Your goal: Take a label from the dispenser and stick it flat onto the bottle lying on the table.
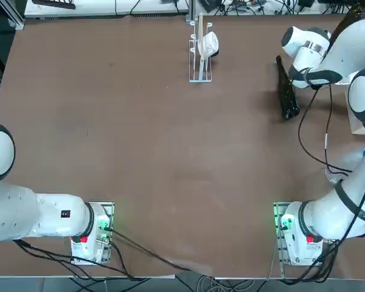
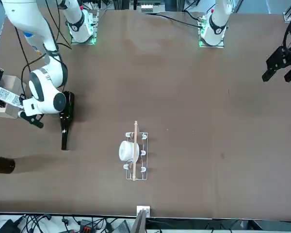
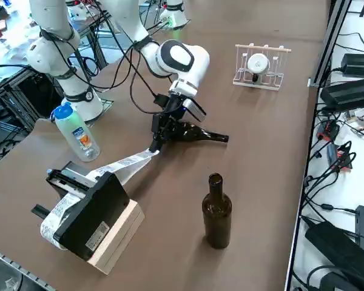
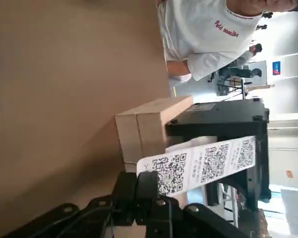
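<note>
Drawing the label [image 4: 171, 173] off the dispenser [image 3: 88, 215]: right gripper [image 3: 156, 143] clamped shut on the leading end of the printed strip, strip stretched in a shallow arc back to the black unit on its wooden block. Best done by pulling steadily along the strip's own line, keeping the label flat and untwisted (a sideways tug would likely tear or curl it). Wrist bent downward, fingers angled toward the dispenser, hovering just beside the bottle [image 3: 197, 133], which lies on the table [image 1: 140, 152].
</note>
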You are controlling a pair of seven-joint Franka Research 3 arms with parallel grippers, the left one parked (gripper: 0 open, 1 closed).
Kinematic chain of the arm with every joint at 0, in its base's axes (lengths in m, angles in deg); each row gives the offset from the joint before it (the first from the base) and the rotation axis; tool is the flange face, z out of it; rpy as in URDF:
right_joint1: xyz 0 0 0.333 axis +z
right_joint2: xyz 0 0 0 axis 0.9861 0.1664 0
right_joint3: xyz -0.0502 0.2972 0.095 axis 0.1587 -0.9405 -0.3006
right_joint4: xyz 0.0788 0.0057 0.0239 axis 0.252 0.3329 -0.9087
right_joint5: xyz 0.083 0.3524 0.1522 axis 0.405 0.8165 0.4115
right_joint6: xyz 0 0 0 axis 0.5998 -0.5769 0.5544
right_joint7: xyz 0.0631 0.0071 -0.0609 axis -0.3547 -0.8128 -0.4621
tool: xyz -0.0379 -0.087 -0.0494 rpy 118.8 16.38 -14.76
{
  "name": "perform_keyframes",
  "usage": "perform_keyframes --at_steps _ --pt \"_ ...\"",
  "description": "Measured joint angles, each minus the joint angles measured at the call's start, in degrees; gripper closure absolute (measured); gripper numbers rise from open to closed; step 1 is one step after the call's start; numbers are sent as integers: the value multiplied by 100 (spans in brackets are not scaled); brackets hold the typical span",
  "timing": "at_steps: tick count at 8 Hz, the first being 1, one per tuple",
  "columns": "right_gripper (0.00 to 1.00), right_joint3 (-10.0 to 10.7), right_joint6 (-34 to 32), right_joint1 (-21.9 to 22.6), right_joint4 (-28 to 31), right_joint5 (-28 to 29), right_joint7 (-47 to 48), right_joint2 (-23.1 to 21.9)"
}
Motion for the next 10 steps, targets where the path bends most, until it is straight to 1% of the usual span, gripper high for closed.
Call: perform_keyframes --at_steps 2,10 --pt "99 -2 49 56 -135 83 58 165" --pt "99 -42 134 453 -893 742 28 586"
